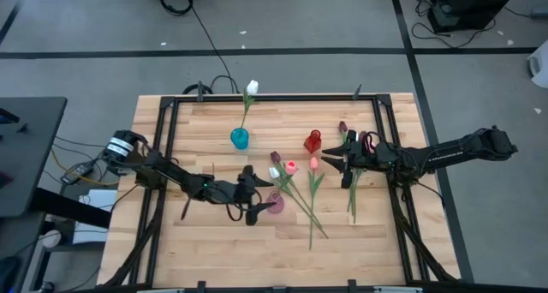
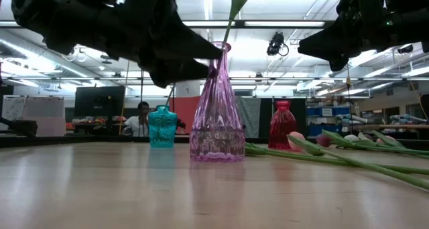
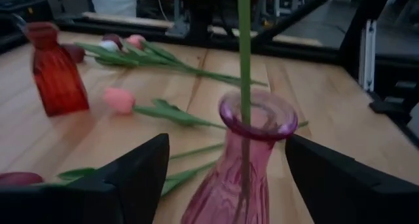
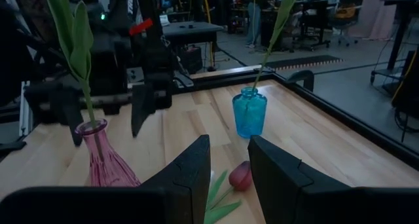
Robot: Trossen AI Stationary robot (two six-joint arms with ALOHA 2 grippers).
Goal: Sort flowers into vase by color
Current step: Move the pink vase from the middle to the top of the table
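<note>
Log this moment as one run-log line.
left gripper: open, straddling pink vase | pink vase: one stem in | blue vase: white tulip in | red vase: empty | right gripper: open, over loose flowers

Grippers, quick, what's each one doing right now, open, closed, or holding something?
Left gripper: open, fingers either side of the pink vase, holding nothing.
Right gripper: open, empty, above a dark red tulip on the table.

left gripper (image 3: 226, 178) fingers spread either side of pink vase (image 3: 243, 165), green stem (image 3: 244, 47) standing in its neck.
</note>
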